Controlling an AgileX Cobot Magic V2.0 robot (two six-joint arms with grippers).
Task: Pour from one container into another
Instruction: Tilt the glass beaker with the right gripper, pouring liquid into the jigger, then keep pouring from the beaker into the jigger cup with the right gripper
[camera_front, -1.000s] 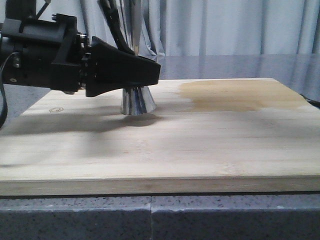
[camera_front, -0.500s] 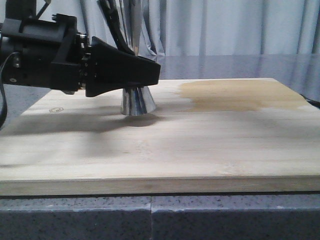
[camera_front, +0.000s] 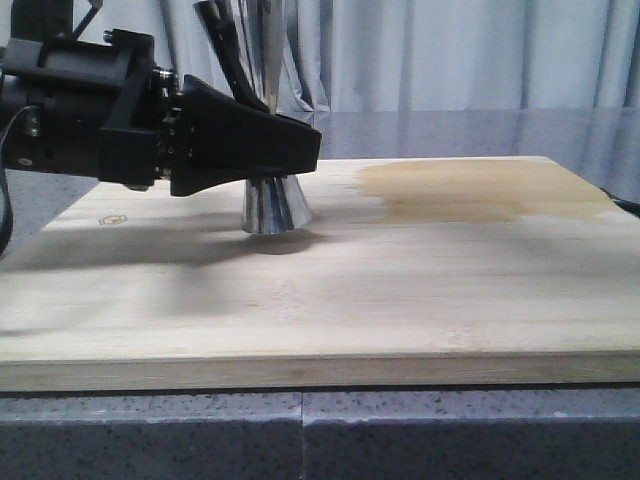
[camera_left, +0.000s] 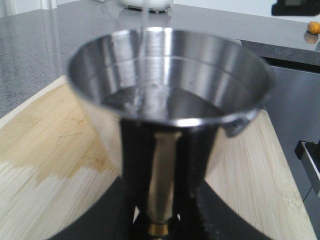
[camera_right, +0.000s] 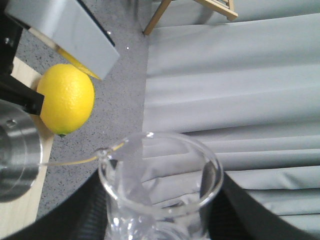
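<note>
The steel jigger (camera_front: 271, 205) stands on the wooden board (camera_front: 400, 290), and my left gripper (camera_front: 292, 150) is shut on its narrow waist. In the left wrist view its upper cup (camera_left: 165, 80) holds clear liquid, and the gold band (camera_left: 160, 229) sits between the fingers. Over the jigger, my right gripper (camera_right: 161, 222) is shut on the clear glass beaker (camera_right: 160, 185), which is tipped. A thin stream (camera_right: 70, 161) runs from its lip and falls into the cup as a stream (camera_left: 144, 55). In the front view the jigger's upper cup shows at the top edge.
A darker wet patch (camera_front: 480, 190) covers the board's far right part. A yellow lemon (camera_right: 66, 99) lies on the grey counter beside the board, under a grey block (camera_right: 65, 30). Grey curtains (camera_front: 450, 50) hang behind. The board's front edge (camera_front: 320, 372) meets the counter.
The beaker and the right finger above the jigger have not shifted. The left gripper and the jigger have stayed in place.
</note>
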